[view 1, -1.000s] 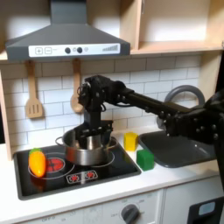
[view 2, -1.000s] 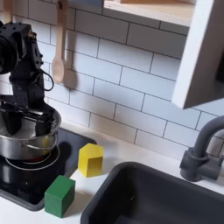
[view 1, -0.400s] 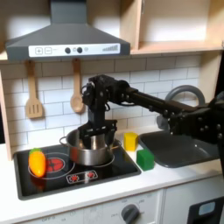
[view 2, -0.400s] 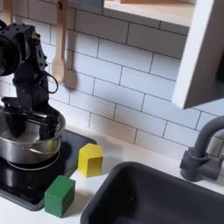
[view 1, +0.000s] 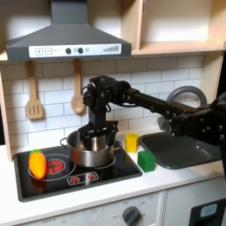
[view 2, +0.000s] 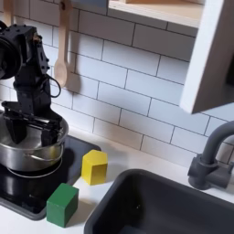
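steel pot point(view 1: 90, 150) on the toy stove point(view 1: 53, 172), rear burner, in both exterior views | gripper point(view 2: 31, 125) spread open down inside the pot, gripping nothing | step: lowered below the rim, judged | next: calls for lining one finger up over the wall | nearby: orange vegetable point(view 1: 37, 163), yellow block point(view 2: 94, 166), green block point(view 2: 62, 204)

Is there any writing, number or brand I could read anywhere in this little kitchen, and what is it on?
No readable text.
Range hood: small control symbols on its panel, too blurred to read.
Stove: red and white marks at the front edge, too small to read.
Yellow block and green block: plain faces.
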`<action>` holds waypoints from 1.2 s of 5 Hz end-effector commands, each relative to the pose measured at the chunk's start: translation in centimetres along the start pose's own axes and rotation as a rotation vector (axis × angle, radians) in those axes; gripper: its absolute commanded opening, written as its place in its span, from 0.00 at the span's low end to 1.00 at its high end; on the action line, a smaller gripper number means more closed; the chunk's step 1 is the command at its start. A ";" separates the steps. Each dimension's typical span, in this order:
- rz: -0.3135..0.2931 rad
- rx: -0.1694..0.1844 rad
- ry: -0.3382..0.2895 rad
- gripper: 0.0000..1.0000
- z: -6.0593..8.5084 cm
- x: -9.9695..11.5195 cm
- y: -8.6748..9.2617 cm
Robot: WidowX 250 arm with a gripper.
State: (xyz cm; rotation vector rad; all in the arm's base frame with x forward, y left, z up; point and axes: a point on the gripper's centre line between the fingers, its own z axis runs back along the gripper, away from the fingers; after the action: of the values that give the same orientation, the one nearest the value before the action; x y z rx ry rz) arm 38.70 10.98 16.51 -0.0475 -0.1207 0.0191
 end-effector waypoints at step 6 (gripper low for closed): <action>-0.113 -0.073 -0.073 1.00 5.8 -4.8 -1.4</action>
State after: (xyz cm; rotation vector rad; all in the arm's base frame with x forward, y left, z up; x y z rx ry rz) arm 33.17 9.63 21.96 -0.1145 -0.1964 -0.1029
